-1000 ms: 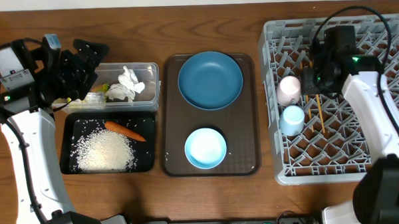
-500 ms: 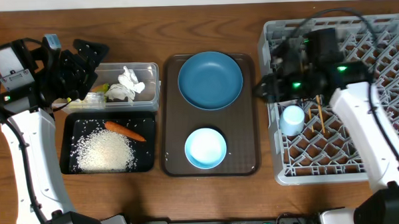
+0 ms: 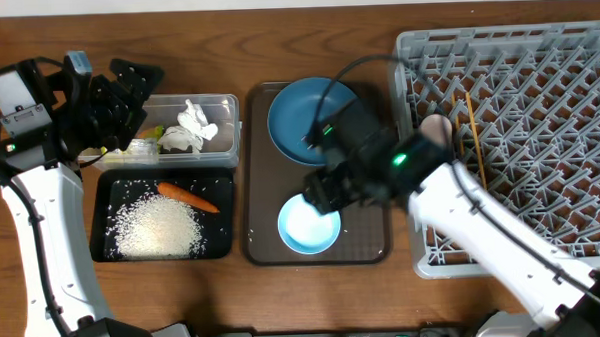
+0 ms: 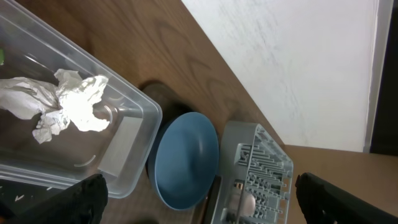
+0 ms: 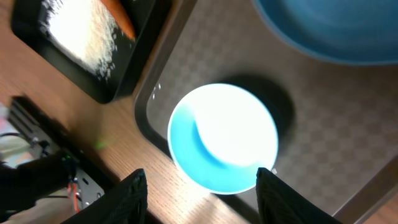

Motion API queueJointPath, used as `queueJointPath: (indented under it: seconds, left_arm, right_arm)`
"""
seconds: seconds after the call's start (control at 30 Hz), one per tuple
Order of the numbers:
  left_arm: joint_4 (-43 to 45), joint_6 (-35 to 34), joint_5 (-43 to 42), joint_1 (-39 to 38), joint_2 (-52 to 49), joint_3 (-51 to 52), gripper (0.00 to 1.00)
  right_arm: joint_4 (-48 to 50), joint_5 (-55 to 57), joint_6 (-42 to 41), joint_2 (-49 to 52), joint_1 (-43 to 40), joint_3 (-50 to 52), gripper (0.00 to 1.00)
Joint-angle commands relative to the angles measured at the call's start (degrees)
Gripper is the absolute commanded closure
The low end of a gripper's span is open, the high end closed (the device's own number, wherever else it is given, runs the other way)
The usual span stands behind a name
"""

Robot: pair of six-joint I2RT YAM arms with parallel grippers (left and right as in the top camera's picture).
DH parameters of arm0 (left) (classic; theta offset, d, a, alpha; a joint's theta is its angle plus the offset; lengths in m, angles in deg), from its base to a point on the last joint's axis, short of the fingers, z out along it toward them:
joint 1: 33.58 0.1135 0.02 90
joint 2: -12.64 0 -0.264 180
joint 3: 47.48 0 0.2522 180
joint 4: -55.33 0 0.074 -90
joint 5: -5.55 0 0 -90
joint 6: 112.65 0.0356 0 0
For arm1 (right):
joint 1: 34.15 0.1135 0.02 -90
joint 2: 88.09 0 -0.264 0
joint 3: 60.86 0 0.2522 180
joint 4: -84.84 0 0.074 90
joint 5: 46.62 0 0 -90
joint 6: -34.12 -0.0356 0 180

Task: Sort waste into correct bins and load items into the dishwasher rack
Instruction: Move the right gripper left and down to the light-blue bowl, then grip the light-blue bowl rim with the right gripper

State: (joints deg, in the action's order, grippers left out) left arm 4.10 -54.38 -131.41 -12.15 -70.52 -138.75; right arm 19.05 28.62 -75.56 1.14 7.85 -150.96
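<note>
My right gripper (image 3: 319,196) hangs open over the light blue bowl (image 3: 308,228) on the brown tray. In the right wrist view its fingers (image 5: 134,193) flank the near rim of the bowl (image 5: 224,137) and hold nothing. The dark blue plate (image 3: 300,118) lies behind it, partly under the arm. A pink cup (image 3: 437,129) and chopsticks (image 3: 472,132) sit in the grey rack (image 3: 537,70). My left gripper (image 3: 127,89) is open and empty above the clear container (image 3: 223,106), which holds the tissue (image 3: 192,127) and wrapper (image 3: 144,146). Carrot (image 3: 189,197) and rice (image 3: 160,228) lie in the black tray (image 3: 106,210).
The dark brown serving tray (image 3: 256,190) lies between the bins and the rack. My right arm crosses the rack's left edge and hides part of it. Bare wooden table shows along the front edge.
My right arm swung left out of the rack to above the bowl on the brown tray. The chopsticks stayed in the rack. The left arm has not moved.
</note>
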Motion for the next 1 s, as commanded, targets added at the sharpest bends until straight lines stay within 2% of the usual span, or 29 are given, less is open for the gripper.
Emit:
queueJointPath:
  seconds: [0.0, 0.23, 0.97]
  left_arm:
    - [0.0, -0.3, 0.1, 0.2, 0.0, 0.2, 0.02]
    - [0.0, -0.3, 0.1, 0.2, 0.0, 0.2, 0.02]
    - [0.0, -0.3, 0.1, 0.2, 0.0, 0.2, 0.02]
  right_arm:
    - [0.0, 14.3, -9.0, -0.4, 6.1, 0.3, 0.46]
    - [1.0, 23.8, -12.9, 1.1, 15.1, 0.3, 0.49]
    - [5.2, 19.6, -16.7, 13.4, 21.3, 0.3, 0.56]
